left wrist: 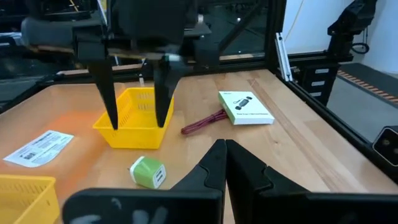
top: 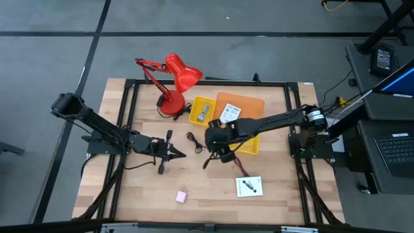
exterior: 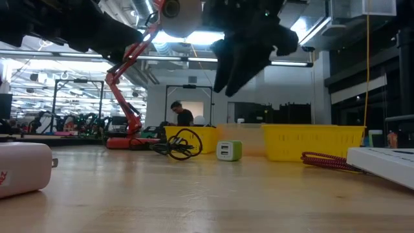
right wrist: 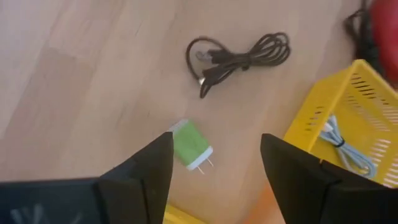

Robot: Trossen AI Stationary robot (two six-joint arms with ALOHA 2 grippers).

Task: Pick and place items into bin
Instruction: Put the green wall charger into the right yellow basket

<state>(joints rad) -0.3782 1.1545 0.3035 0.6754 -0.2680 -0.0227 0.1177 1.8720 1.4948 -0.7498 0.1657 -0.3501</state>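
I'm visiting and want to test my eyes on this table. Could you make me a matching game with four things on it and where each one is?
Things:
1. green charger
2. black cable
3. white cable
4. maroon cord

Places:
A. inside a yellow bin
B. coiled on bare wood, near the red lamp's base
C. on the wood below the open right gripper
D. on the wood between another yellow bin and the white box

Pairs: 1-C, 2-B, 3-A, 4-D
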